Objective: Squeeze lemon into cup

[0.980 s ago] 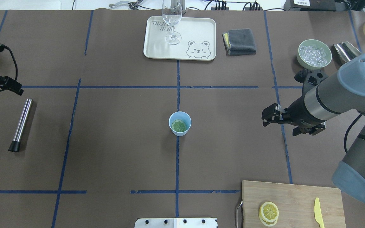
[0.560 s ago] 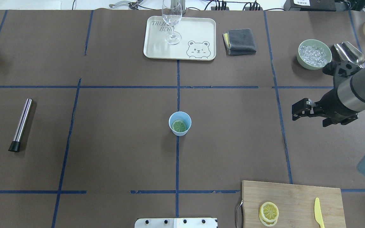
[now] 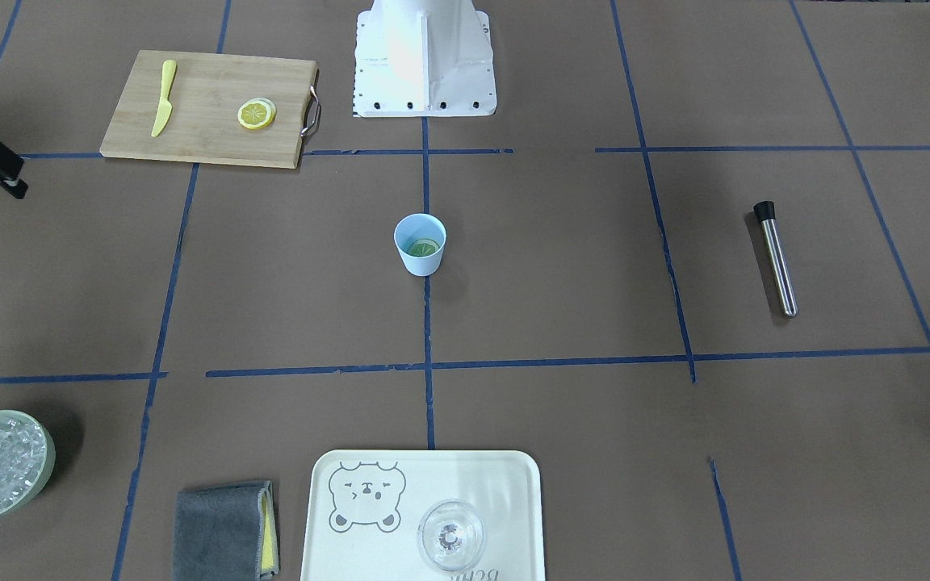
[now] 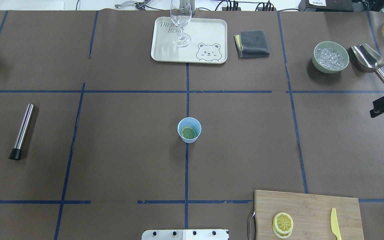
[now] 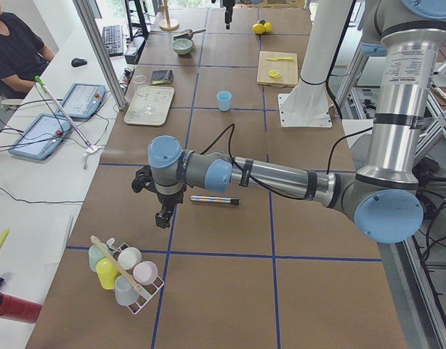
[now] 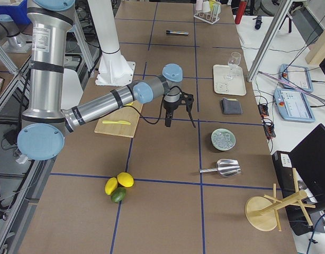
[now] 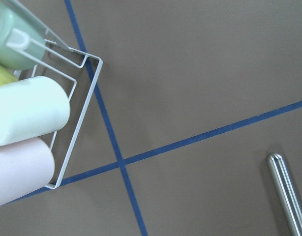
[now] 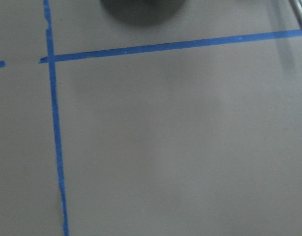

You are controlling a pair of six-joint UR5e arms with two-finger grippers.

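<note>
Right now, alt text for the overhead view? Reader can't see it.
A light-blue cup stands mid-table with a lime slice lying inside it. The right pincer pokes in at the right edge, far from the cup; lemon slices and a yellow knife lie on a cutting board near the robot.

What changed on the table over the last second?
The right gripper pulled back away from the cup toward the robot's right, to the overhead view's edge. The left gripper left that view and hangs by the cup rack. Nothing taken or let go. The lime slice stays in the cup; the rest is unmoved.
</note>
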